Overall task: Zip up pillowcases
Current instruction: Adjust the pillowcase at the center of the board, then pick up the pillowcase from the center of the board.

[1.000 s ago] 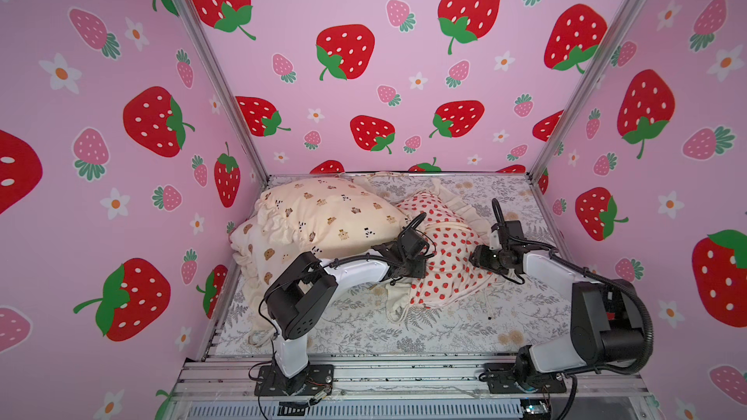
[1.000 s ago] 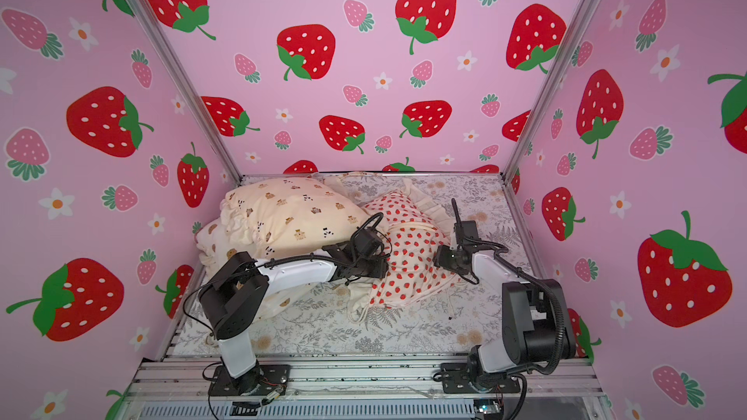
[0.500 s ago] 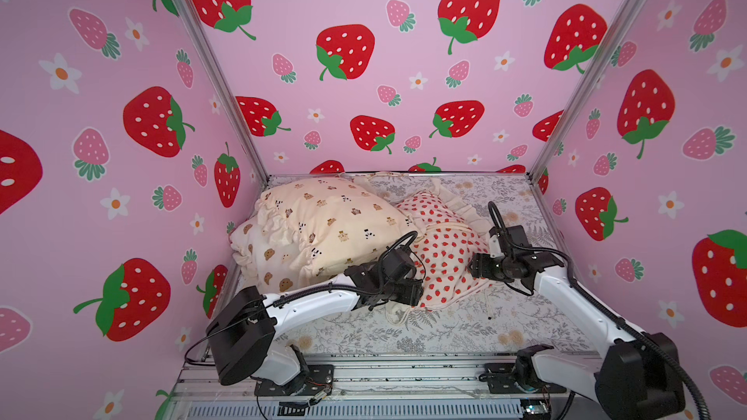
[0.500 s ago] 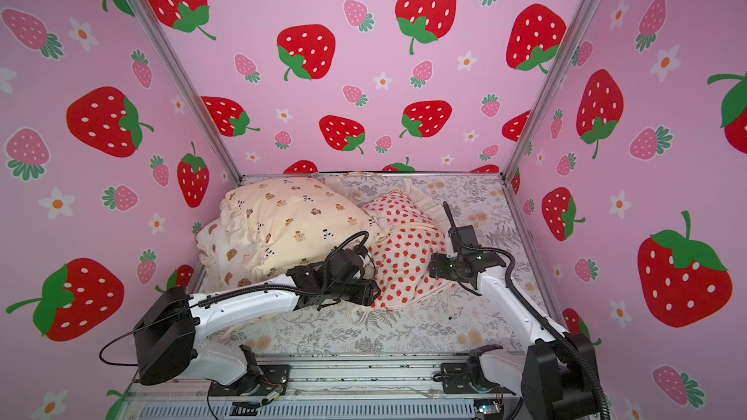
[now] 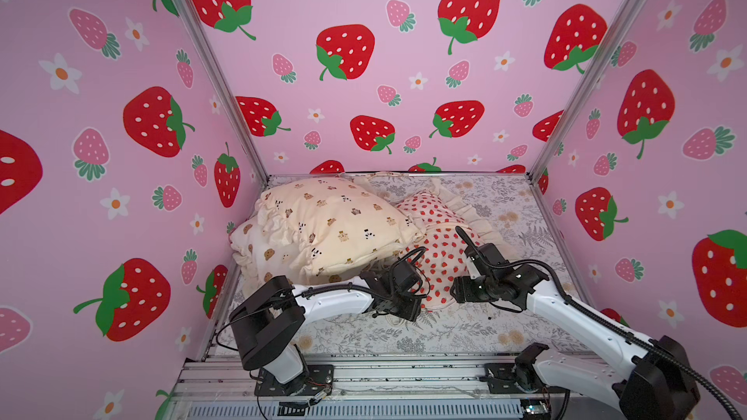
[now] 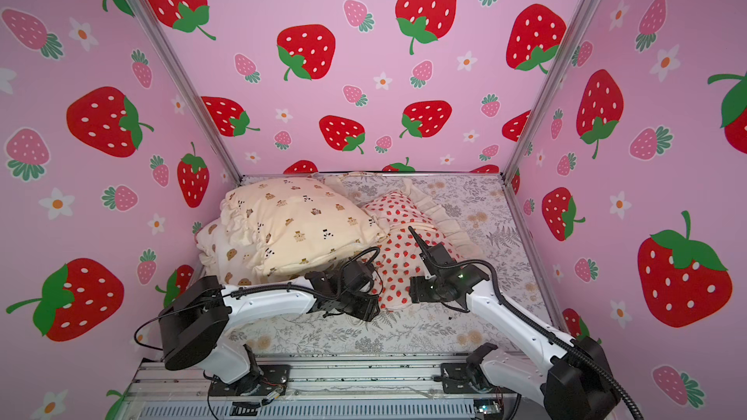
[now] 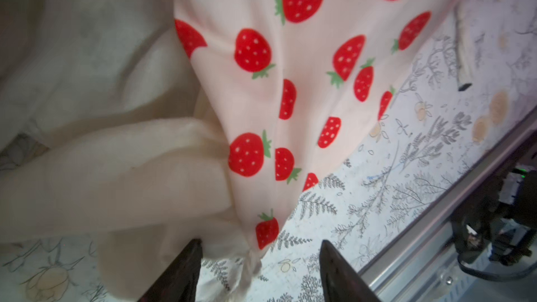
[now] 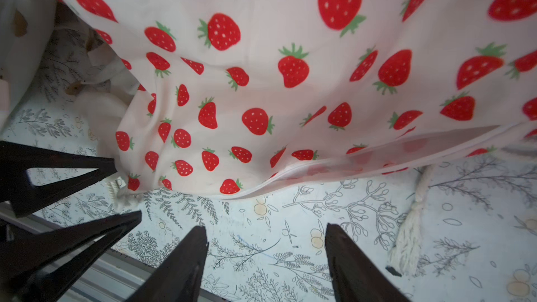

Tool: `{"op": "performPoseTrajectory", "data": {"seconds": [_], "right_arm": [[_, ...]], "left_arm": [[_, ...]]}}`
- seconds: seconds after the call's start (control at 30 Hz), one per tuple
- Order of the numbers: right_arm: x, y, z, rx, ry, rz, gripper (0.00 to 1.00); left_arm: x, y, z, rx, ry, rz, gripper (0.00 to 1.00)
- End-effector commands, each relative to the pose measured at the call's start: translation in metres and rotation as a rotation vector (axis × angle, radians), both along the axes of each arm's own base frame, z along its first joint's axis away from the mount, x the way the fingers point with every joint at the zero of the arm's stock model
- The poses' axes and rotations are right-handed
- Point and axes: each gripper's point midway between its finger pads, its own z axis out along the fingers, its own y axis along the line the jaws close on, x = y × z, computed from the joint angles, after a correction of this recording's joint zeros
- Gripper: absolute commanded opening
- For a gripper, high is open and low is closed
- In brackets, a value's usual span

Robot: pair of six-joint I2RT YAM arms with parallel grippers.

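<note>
The strawberry-print pillowcase (image 5: 442, 250) (image 6: 398, 272) lies mid-table, partly under the bears-and-pandas pillowcase (image 5: 335, 224), which rests on the bear-face pillowcase (image 5: 258, 254). My left gripper (image 7: 260, 245) (image 5: 423, 305) is open at the strawberry case's near corner. That corner and a thin cord hang between its jaws, and one finger (image 7: 186, 260) touches cream fabric. My right gripper (image 8: 266, 230) (image 5: 453, 296) is open over the printed sheet just in front of the same case, holding nothing. The case's near seam (image 8: 319, 169) gapes along the edge.
A grey fern-and-flower sheet (image 5: 465, 333) covers the table. A white tassel cord (image 8: 406, 228) lies on it by the seam. The aluminium rail (image 5: 384, 373) runs along the front. Pink strawberry walls (image 5: 364, 74) close in three sides.
Both grippers have drawn back toward the front edge, from on top of the strawberry pillowcase to its near corner and seam. The pillowcases have shifted only slightly.
</note>
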Motion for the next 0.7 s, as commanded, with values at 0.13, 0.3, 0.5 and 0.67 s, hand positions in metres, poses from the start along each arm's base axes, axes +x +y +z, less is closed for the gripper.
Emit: {"op": "performPoseTrajectory", "data": {"seconds": [0.13, 0.3, 0.5, 0.67], "right_arm": [[-0.004, 0.009, -0.008, 0.032, 0.004, -0.010, 0.65], [-0.006, 0.009, -0.012, 0.033, 0.007, -0.004, 0.62], [-0.008, 0.010, -0.012, 0.056, -0.022, 0.020, 0.59], [-0.012, 0.015, -0.006, 0.080, -0.044, 0.072, 0.54]], "left_arm": [[0.020, -0.023, 0.002, -0.078, -0.008, 0.089, 0.52], [0.020, -0.028, -0.004, -0.125, 0.008, 0.132, 0.39], [0.023, -0.030, 0.005, -0.157, -0.008, 0.146, 0.21], [0.023, -0.037, 0.020, -0.208, -0.007, 0.148, 0.11]]}}
